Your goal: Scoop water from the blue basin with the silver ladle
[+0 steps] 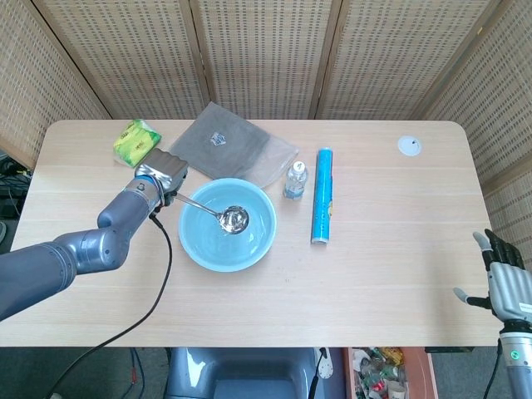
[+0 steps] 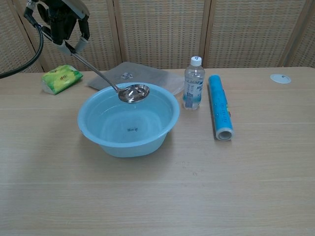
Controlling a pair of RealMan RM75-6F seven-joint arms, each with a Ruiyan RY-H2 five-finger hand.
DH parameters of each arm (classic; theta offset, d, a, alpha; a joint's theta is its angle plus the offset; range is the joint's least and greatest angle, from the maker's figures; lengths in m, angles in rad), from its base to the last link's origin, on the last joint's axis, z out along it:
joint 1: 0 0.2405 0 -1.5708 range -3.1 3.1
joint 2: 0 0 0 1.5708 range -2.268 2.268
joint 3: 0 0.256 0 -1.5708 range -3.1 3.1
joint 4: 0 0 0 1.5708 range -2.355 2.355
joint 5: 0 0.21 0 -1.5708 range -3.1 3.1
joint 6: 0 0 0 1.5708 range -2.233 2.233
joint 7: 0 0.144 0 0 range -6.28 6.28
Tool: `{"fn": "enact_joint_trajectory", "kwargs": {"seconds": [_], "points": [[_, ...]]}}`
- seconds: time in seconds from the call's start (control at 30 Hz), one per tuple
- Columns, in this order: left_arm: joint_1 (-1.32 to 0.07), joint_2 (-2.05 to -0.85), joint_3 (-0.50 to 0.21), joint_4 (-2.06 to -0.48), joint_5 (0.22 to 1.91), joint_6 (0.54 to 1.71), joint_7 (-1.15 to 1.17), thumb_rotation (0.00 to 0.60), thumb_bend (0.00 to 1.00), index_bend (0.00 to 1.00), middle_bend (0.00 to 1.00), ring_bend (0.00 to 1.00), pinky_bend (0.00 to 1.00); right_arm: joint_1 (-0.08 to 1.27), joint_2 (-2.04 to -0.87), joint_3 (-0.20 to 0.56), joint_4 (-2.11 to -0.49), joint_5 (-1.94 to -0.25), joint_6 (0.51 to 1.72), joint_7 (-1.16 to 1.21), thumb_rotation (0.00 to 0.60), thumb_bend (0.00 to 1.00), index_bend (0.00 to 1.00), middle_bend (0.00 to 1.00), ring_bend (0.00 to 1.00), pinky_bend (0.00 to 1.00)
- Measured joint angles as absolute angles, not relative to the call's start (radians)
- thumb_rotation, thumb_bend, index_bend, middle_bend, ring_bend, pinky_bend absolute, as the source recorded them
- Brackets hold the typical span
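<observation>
The blue basin (image 1: 195, 247) (image 2: 103, 142) with water sits on the table left of centre. My left hand (image 1: 160, 179) (image 2: 61, 22) grips the handle end of the silver ladle (image 1: 233, 219) (image 2: 133, 93). The ladle's bowl hangs level above the water, a little above rim height, over the basin's middle. Its handle slopes up and to the left to my hand, which is above and outside the basin's left rim. My right hand (image 1: 505, 284) hangs at the table's near right edge, fingers apart, holding nothing.
A grey cloth (image 1: 233, 148) lies behind the basin. A small water bottle (image 1: 295, 179) (image 2: 194, 82) stands and a blue roll (image 1: 322, 195) (image 2: 218, 106) lies to its right. A green packet (image 1: 136, 141) (image 2: 61, 78) lies at the back left, a white disc (image 1: 408, 146) (image 2: 280, 78) at the back right.
</observation>
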State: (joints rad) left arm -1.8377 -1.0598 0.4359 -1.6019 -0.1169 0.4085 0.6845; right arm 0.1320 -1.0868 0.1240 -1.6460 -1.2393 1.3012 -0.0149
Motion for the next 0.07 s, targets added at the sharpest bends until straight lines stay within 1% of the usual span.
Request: {"fn": "enact_joint_trajectory", "kwargs": {"seconds": [0.07], "points": [[-1.852, -1.063, 0.459, -1.598, -0.120, 0.397, 0.668, 0.600, 0.60, 0.94, 1.00, 1.00, 1.00, 0.131, -1.086, 0.124, -1.647, -1.240, 1.302, -0.014, 0.600, 0.00, 0.00, 0.00, 0.00, 0.00]]}}
